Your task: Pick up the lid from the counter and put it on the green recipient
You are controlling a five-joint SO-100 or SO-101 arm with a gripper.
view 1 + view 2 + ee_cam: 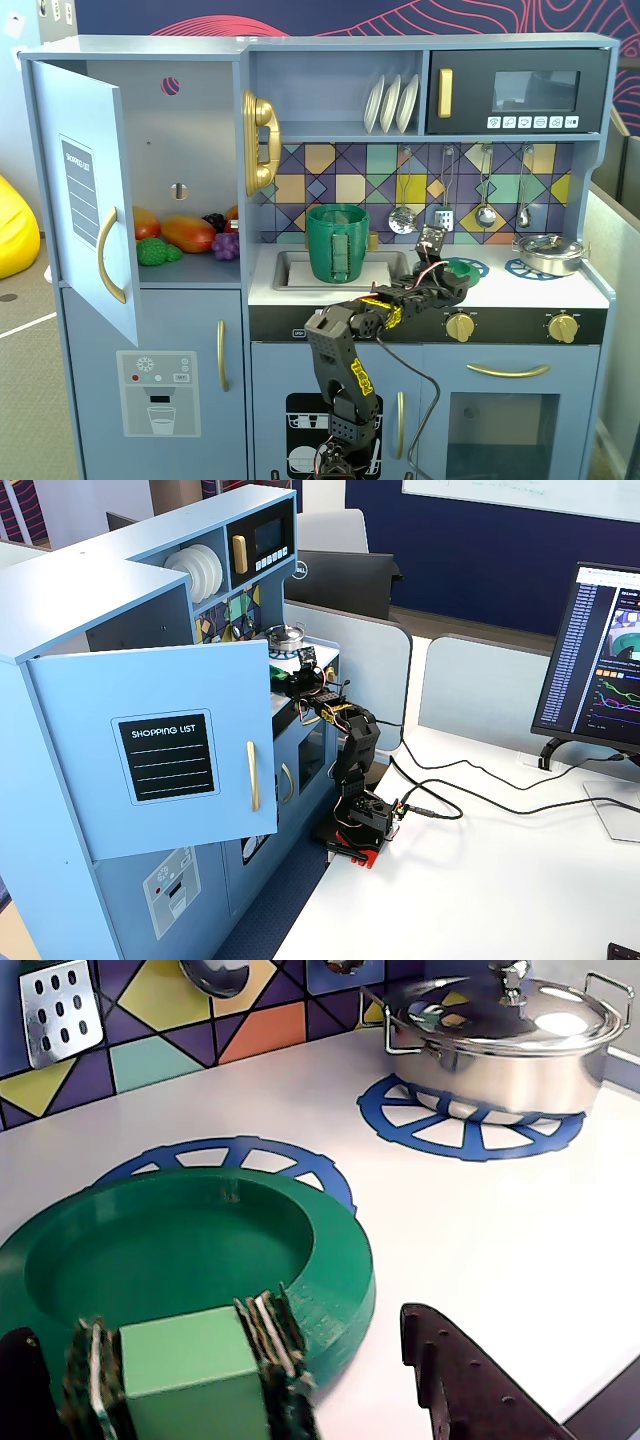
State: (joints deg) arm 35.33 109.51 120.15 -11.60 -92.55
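Note:
The green lid [190, 1250] lies on the white counter over a blue burner ring [230, 1155], hollow side up. It shows in a fixed view [464, 267] to the right of the sink. A light-green block [190, 1370] with ribbed padded sides stands at its near rim. My gripper [215, 1325] is open, its dark jaws on either side of that block; the right finger [470, 1380] is clear of it. In a fixed view the gripper [440, 262] is low over the counter beside the lid. The tall green pot [337, 243] stands in the sink, to the left.
A shiny silver pot [500, 1045] with its lid sits on the right burner ring [470, 1130]. Utensils [485, 212] hang on the tiled back wall. The cupboard door [85, 200] stands open at the left, with toy food [185, 235] inside.

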